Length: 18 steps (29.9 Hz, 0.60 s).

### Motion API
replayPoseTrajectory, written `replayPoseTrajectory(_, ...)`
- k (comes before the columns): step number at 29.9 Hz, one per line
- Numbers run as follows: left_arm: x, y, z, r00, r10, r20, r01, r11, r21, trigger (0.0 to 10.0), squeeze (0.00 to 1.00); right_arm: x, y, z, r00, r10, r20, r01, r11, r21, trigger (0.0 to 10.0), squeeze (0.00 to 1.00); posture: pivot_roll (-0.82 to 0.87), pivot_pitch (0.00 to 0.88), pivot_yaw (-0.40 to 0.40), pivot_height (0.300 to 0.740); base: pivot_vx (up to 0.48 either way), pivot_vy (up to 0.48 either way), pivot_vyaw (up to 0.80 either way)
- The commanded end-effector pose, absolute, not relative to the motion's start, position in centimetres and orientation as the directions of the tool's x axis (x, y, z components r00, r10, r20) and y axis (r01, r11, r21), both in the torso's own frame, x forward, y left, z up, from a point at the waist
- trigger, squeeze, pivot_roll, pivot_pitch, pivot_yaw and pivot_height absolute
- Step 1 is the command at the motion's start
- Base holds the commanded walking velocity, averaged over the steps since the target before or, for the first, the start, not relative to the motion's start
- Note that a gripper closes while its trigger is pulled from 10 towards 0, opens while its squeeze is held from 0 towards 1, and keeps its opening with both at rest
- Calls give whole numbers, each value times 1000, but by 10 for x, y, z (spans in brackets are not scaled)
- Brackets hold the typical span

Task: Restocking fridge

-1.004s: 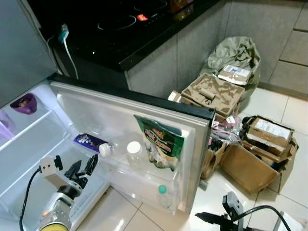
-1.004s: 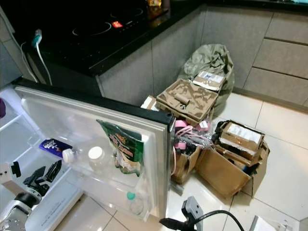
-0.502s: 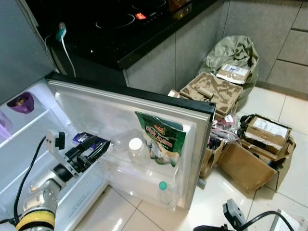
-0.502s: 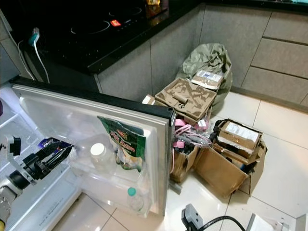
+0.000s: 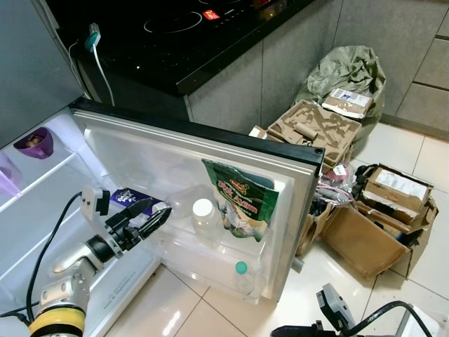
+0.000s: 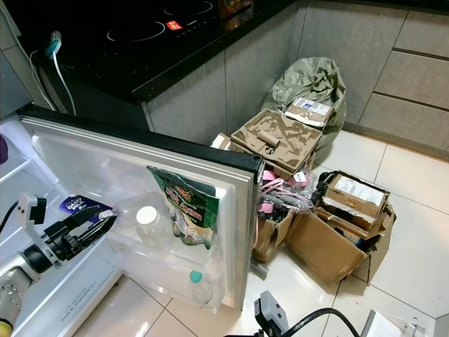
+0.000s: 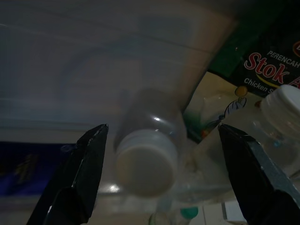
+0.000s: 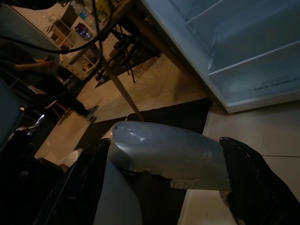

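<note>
Left eye view: a kitchen with pale glossy floor tiles [image 5: 414,151] and grey cabinets under a black bench [image 5: 210,49] that carries a hob. The fridge door [image 5: 175,151] hangs open, its white plastic lining toward the camera. In its shelf stand a clear bottle [image 5: 205,219] with a white cap and a green stock pouch [image 5: 242,207]; a second bottle lies on its side there, cap toward the left end effector [image 5: 151,217], whose black fingers are spread on either side of that cap, grasping nothing. A blue packet [image 5: 126,200] lies just behind it. A purple bowl [image 5: 33,142] sits on a fridge shelf. Beside the door stand torn cardboard boxes [image 5: 379,225], moulded pulp trays [image 5: 316,126] and a grey-green sack [image 5: 347,70].

Right eye view: the same scene; a teal-capped bottle [image 6: 198,286] stands low in the door.

Left wrist view: the lying bottle's white cap [image 7: 145,164] sits between the spread fingers.

Right wrist view: the right end effector [image 8: 164,183] hangs released over a rounded silver part [image 8: 168,150], the fridge's base behind
</note>
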<state>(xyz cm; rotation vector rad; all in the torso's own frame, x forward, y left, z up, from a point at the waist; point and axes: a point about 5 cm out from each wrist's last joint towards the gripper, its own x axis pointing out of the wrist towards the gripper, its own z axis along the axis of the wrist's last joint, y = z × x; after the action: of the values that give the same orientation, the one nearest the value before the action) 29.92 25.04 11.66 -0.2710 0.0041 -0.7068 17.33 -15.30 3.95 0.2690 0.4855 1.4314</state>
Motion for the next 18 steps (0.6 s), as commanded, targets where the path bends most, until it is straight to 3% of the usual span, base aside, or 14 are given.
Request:
replayPoseTrajectory(1, 300, 248, 112, 763, -642, 74, 637, 727, -256, 10000, 0, 167, -149, 38, 49, 984, -170, -872, 125, 474, 10000, 0, -149, 176, 98, 740, 0, 0, 0)
replayPoseTrajectory(11, 319, 238, 110, 781, -623, 45, 611, 748, -259, 10000, 0, 163, -138, 42, 10, 986, -167, -880, 88, 467, 10000, 0, -167, 179, 100, 740, 0, 0, 0)
replayPoseTrajectory(18, 326, 256, 118, 856, -515, 40, 511, 834, -206, 10000, 0, 159, -134, 42, -2, 985, -174, -880, 81, 468, 10000, 0, -177, 176, 104, 740, 0, 0, 0)
